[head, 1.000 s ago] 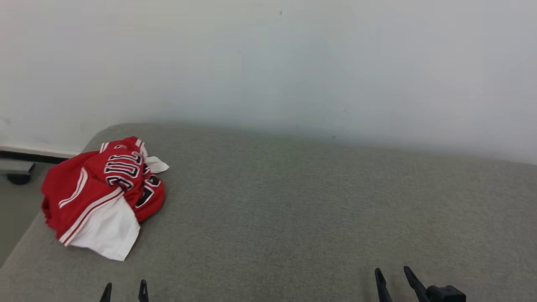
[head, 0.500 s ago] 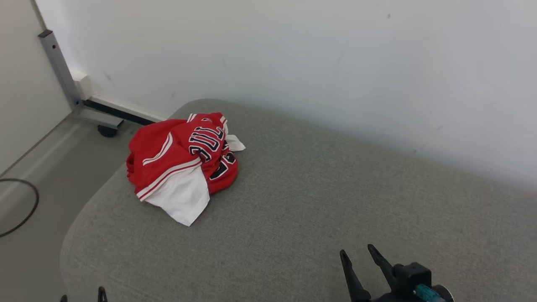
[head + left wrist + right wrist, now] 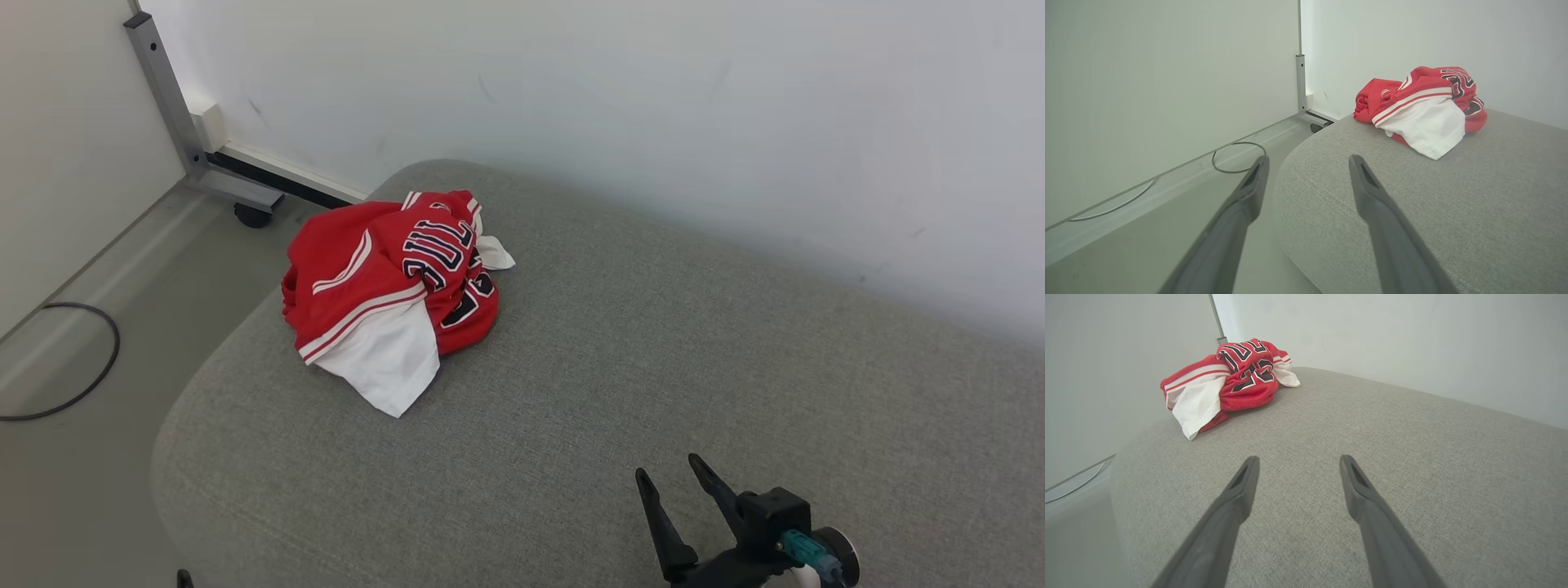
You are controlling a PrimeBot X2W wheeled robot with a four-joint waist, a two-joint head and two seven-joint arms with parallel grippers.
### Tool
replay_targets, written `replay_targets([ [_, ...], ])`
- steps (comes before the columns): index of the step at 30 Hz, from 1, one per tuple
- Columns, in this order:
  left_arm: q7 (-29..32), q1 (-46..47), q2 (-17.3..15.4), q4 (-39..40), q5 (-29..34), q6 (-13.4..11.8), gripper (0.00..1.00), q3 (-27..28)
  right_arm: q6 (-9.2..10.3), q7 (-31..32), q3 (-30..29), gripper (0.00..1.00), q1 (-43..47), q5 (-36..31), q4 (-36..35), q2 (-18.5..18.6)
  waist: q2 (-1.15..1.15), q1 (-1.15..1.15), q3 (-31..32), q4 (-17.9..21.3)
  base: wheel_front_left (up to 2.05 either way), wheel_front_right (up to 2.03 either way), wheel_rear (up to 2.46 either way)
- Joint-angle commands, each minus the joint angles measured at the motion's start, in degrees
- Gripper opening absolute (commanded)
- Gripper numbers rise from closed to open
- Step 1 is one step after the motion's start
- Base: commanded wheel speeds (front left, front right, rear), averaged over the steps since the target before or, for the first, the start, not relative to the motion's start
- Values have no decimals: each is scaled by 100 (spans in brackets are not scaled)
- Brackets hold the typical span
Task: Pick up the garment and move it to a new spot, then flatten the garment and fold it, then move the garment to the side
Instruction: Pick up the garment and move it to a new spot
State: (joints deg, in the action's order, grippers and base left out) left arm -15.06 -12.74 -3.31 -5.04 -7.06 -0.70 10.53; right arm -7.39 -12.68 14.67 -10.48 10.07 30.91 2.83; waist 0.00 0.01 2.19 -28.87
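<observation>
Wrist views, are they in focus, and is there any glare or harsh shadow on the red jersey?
Head view: soft, even light, no glare; the red jersey casts only a faint shadow on the grey cushion. Left wrist view: jersey sharp, left gripper softer near the lens. Right wrist view: likewise, right gripper soft up close, cushion weave crisp.

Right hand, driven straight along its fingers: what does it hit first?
Probably the grey cushion, short of the garment, which lies left of that line. The right hand is open; depth is hard to judge.
</observation>
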Motion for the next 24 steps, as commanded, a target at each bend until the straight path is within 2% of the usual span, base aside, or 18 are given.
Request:
replay_targets([
  [1,-25,-50,18,29,22,-27,100,-15,-19,-49,-9,100,-9,25,27,8,0,-1,4,3,-7,-7,-7],
  [11,-25,508,38,-74,-71,171,100,-164,-19,-105,-19,100,52,8,41,9,0,-1,-17,6,-1,-1,-1],
  [16,13,1807,-30,-1060,81,359,100,-539,-19,-55,-247,100,211,-207,-110,8,0,-1,-109,-14,0,0,0],
  [18,164,2419,-32,-1553,-47,401,100,-586,-19,38,-351,100,292,-313,-260,11,0,-1,-262,6,0,0,0],
  [24,571,4237,-119,-3147,-48,664,100,-1064,-19,473,-830,100,795,-915,-1183,22,0,-1,-843,201,0,0,0],
])
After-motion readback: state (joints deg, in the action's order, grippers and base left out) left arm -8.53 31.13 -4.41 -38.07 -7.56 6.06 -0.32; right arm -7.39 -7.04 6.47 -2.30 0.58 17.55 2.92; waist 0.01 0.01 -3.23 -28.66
